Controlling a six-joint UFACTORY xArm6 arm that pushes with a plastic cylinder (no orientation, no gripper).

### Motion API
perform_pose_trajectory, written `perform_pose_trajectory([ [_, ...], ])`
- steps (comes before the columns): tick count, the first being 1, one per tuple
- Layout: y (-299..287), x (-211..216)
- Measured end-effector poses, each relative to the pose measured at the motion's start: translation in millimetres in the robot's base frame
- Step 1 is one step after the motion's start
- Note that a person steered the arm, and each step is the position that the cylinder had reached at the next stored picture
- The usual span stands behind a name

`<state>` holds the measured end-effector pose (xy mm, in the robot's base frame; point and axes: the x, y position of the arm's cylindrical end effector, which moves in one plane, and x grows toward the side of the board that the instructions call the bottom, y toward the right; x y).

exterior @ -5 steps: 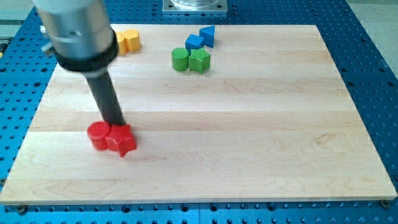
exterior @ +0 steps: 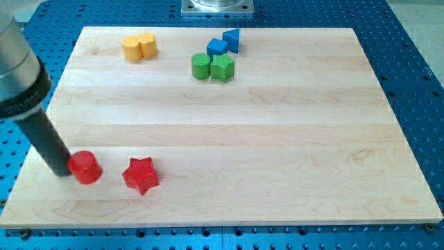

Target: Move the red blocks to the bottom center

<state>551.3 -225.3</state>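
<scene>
A red cylinder [exterior: 85,167] and a red star [exterior: 141,175] lie apart near the board's bottom left. My tip [exterior: 62,171] stands right against the cylinder's left side, touching it or nearly so. The star lies a short way to the cylinder's right, with a gap of bare wood between them. The rod leans up to the view's left edge.
Two yellow blocks [exterior: 139,46] sit together at the top left. Two green blocks [exterior: 212,67] and two blue blocks [exterior: 223,44] cluster at the top centre. The wooden board [exterior: 277,153] lies on a blue perforated table.
My tip has moved from the top of the red pair to the cylinder's left. The cylinder and star, touching before, are now apart; the cylinder sits further left.
</scene>
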Motion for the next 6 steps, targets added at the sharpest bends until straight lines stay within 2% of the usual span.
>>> perform_pose_trajectory([
  [3, 153.0, 21.7],
  [4, 160.8, -29.0],
  [5, 235.6, -80.6],
  [6, 288.4, -171.6],
])
